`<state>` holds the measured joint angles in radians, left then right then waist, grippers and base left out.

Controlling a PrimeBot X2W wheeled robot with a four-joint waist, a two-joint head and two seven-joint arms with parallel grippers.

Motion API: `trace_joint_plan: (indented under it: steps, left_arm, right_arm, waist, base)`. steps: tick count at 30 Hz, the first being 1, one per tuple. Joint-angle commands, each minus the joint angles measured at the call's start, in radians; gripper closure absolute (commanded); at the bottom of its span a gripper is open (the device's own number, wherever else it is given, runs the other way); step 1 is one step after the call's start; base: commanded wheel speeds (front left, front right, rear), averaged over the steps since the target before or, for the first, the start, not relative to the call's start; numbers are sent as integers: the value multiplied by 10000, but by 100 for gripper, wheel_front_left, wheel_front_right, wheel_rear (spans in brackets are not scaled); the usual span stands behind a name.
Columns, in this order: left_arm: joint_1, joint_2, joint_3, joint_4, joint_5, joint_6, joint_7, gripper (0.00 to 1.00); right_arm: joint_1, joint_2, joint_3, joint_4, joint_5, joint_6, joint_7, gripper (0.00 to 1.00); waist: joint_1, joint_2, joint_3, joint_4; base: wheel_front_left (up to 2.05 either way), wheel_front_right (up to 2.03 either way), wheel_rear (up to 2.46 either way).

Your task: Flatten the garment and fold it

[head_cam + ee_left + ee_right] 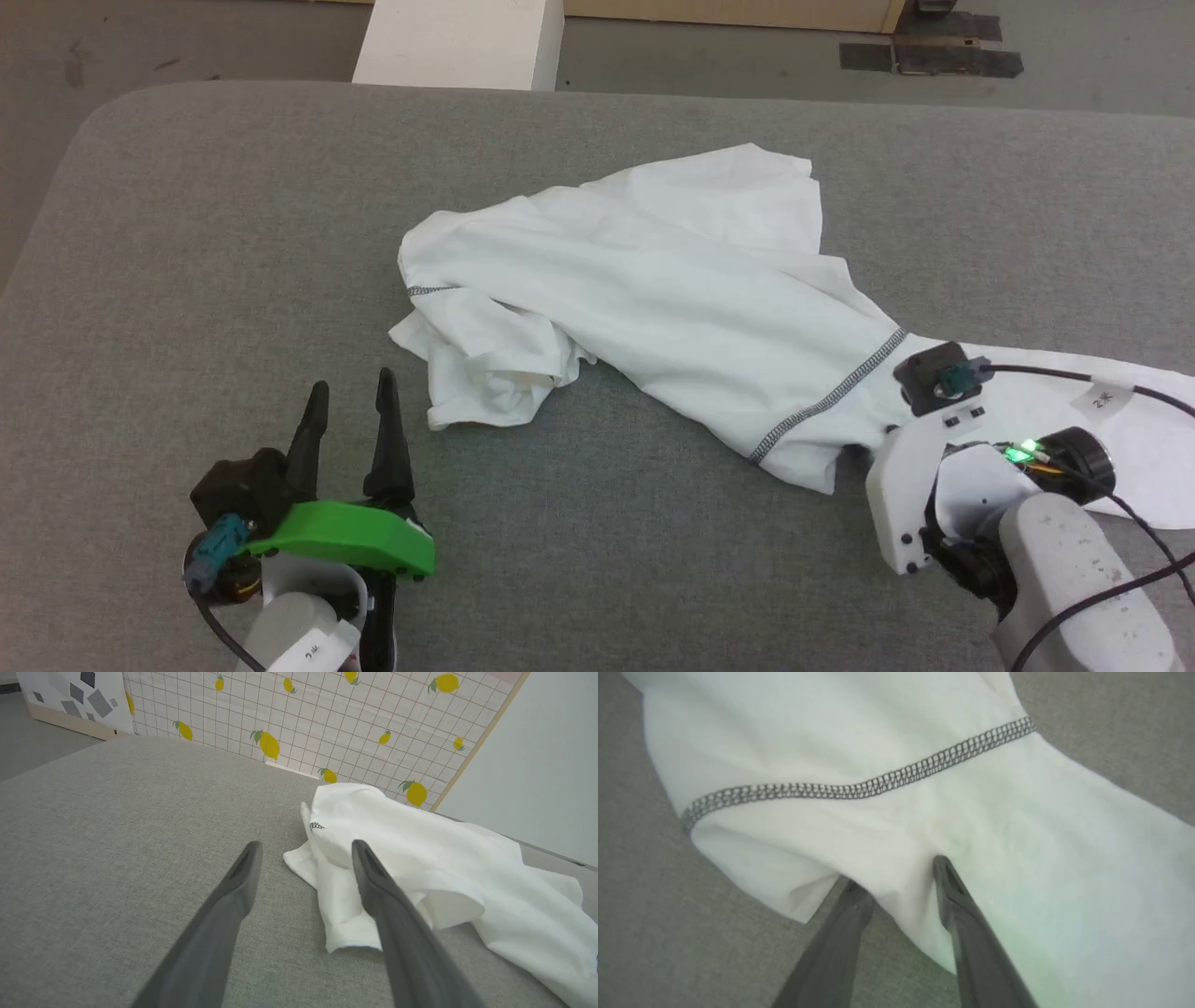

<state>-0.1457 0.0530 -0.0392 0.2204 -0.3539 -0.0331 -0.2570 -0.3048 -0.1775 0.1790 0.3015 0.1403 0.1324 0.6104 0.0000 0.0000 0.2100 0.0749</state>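
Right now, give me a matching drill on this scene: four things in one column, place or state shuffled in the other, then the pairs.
1. left gripper
2. right gripper
3. garment
4. white box

A. beyond the far edge of the grey surface
B. crumpled, not yet flattened, lying on the grey surface
C. fingers either side of the cloth's edge, near the zigzag seam
D. open over bare surface, beside the bunched end of the cloth

Pairs: 1-D, 2-C, 3-B, 4-A
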Motion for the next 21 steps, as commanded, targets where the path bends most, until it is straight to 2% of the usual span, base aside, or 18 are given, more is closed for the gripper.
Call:
trace_joint_plan:
  steps: [1,6,11,16,17,18,19,21]
  left_arm:
    - [-110,-25,-9,40,-78,22,-47,0]
    - [-131,-26,-50,66,-102,44,-47,0]
    - [-73,-25,-47,77,-65,49,-47,0]
    - [-94,-18,-144,164,-36,9,-47,0]
    - [-113,-18,-185,191,-33,-4,-46,0]
    - [-131,-19,-218,212,-33,-14,-36,0]
    - [-153,-16,-272,232,-27,-38,-1,0]
    - [-191,-12,-405,220,-16,-106,113,0]
  right_arm:
    - [-66,-120,-122,168,160,-17,-104,100]
    - [-127,-641,-1234,4,447,-17,-187,100]
    - [32,-1416,-3039,-89,29,-17,227,100]
    - [28,-1334,-4636,80,-519,-17,335,100]
    - [51,-1209,-4845,64,-641,-17,307,91]
    - [70,-1093,-4971,31,-671,-17,282,58]
    - [61,-942,-5109,-65,-623,-17,154,0]
    - [6,-608,-5429,-449,-435,-17,-368,0]
  waist:
    - [0,0,-12,-12]
    - [0,0,-76,-38]
    - [0,0,-155,-122]
    - [0,0,-178,-160]
    - [0,0,-190,-152]
    - [0,0,-200,-143]
    - [0,0,-215,-140]
    - [0,0,-251,-139]
  base:
    - [0,0,0]
    - [0,0,0]
    - [0,0,0]
    - [0,0,0]
    - [0,0,0]
    - [0,0,0]
    - [0,0,0]
    - [0,0,0]
